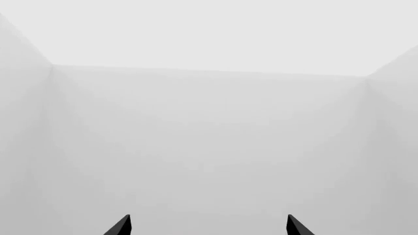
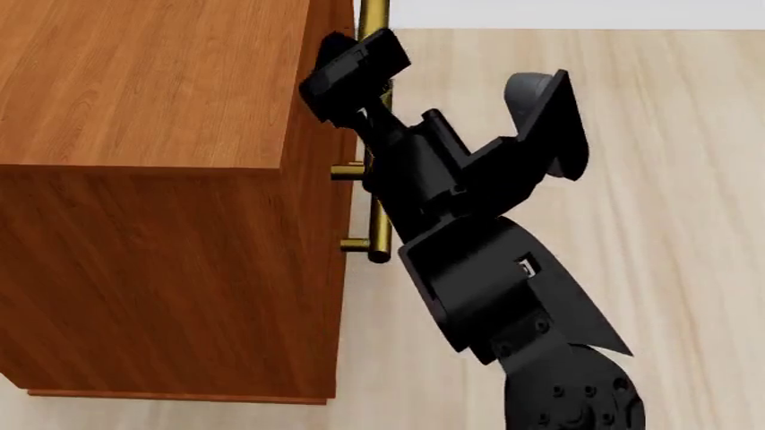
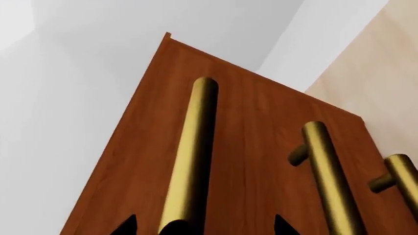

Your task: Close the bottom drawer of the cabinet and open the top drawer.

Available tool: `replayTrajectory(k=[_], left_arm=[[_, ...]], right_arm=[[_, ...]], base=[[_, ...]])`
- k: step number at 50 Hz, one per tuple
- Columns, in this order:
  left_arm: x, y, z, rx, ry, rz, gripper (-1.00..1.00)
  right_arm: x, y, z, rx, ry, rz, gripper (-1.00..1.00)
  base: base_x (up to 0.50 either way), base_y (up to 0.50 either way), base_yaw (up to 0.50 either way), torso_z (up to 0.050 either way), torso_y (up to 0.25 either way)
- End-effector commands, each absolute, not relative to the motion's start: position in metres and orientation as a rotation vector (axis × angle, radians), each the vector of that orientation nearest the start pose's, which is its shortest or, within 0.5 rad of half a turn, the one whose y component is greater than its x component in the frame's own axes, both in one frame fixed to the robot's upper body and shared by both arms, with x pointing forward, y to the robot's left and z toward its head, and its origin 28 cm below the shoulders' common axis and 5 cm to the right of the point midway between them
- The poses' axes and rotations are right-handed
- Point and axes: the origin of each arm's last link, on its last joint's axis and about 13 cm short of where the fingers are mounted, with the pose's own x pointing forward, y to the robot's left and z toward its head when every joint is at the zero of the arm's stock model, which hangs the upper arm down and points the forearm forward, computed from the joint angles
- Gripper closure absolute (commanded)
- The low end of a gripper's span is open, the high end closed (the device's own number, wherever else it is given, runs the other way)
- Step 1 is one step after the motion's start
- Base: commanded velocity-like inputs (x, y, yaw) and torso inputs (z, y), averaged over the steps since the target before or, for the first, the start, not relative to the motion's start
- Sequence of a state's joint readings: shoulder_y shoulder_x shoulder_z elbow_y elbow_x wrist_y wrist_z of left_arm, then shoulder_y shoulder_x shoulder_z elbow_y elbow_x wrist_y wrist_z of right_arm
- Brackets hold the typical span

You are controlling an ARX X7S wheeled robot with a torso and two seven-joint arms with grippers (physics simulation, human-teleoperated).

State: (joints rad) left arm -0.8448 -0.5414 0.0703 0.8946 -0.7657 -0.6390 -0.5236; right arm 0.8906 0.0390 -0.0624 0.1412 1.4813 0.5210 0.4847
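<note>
The reddish-brown cabinet (image 2: 156, 81) fills the left of the head view, with brass handles (image 2: 378, 219) sticking out along its front edge. My right gripper (image 2: 353, 70) is up against the top of that front. In the right wrist view it (image 3: 202, 226) is open, its fingertips (image 3: 125, 226) straddling the top drawer's long brass handle (image 3: 193, 147) without closing on it. The middle handle (image 3: 330, 176) and the bottom drawer's handle (image 3: 405, 181) lie further toward the floor. All three fronts look flush. My left gripper (image 1: 209, 226) is open, holding nothing, and faces only pale grey walls.
Pale wooden floor (image 2: 669, 134) stretches out in front of the cabinet, to the right in the head view. A white wall (image 2: 574, 11) runs behind it. My right arm's black links (image 2: 502, 269) cross the floor area beside the cabinet's front.
</note>
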Motion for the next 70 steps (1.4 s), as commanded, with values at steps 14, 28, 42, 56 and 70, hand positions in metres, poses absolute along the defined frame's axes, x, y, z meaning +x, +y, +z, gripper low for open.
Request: replayTrajectory(k=[14,28,42,56,70], left_arm=[[0.201,0.226,0.311,-0.002,-0.887,-0.115,-1.00],[0.201,0.226,0.311,-0.006,-0.888,-0.115,-1.00],[0.200,0.225,0.312,-0.006,-0.889,-0.118,-1.00],[0.199,0.224,0.313,-0.006,-0.893,-0.122,-1.00],[0.198,0.224,0.315,-0.010,-0.898,-0.123,-1.00]], right_arm=[[0.337,-0.031,0.244,1.079,0.165,0.508,-1.00],[0.333,-0.033,0.247,1.090,0.151,0.495,1.00],[0.325,-0.046,0.259,1.171,0.090,0.479,1.00],[0.319,-0.060,0.270,1.236,0.025,0.449,1.00],[0.313,-0.077,0.276,1.252,-0.032,0.413,1.00]], base=[[0.00,0.00,0.00,0.000,0.000],[0.00,0.00,0.00,0.000,0.000],[0.00,0.00,0.00,0.000,0.001],[0.00,0.00,0.00,0.000,0.003],[-0.01,0.00,0.00,0.001,0.006]])
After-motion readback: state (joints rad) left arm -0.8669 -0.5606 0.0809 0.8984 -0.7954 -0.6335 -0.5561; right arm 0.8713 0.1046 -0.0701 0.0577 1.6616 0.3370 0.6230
